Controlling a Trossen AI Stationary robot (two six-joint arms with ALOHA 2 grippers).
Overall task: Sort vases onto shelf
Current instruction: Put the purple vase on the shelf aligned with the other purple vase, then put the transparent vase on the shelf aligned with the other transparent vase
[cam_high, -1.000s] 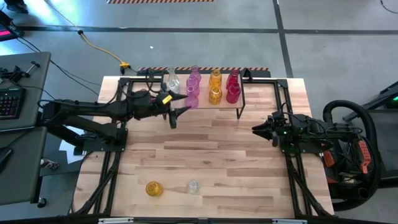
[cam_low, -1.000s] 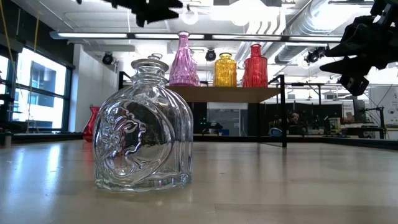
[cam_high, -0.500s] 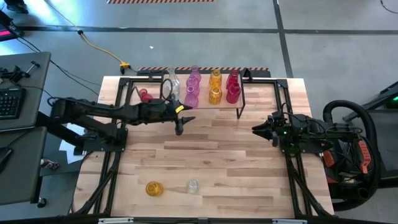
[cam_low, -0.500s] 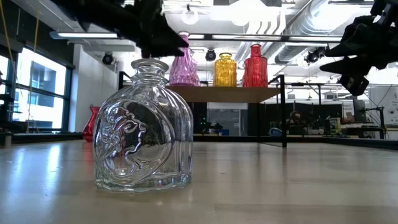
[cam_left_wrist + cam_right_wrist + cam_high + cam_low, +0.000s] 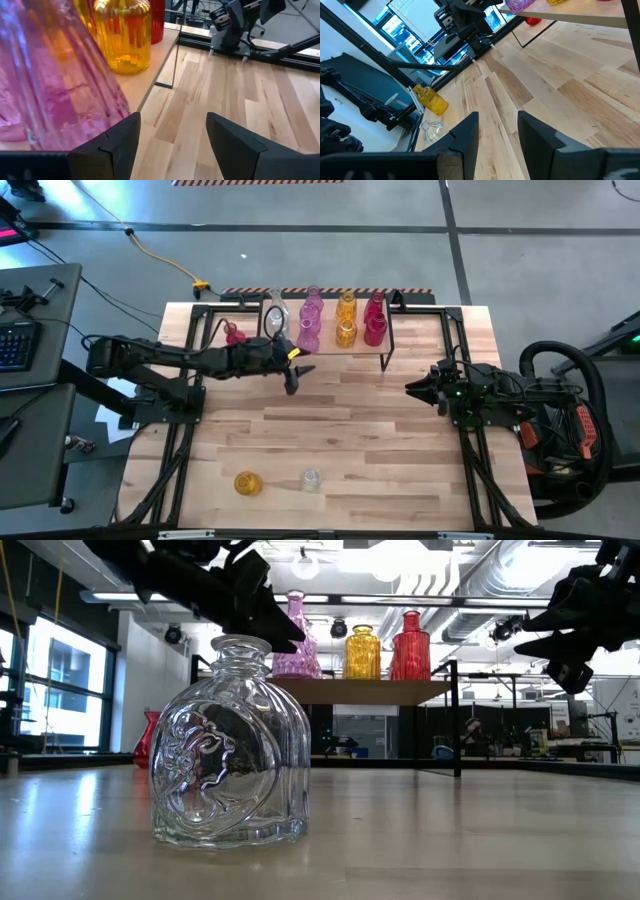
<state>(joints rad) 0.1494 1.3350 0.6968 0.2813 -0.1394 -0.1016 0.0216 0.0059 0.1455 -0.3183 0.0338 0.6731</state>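
Glass vases (image 5: 345,320) on shelf (image 5: 400,343) | left claw (image 5: 292,383) open, empty | no legible writing

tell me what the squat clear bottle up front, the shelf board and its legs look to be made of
Clear bottle: apparently pressed glass, glossy; you see through it and it has an embossed relief.
Shelf board: looks like light wood, matte, though laminate can't be ruled out.
Shelf legs: thin black rods, probably painted metal.
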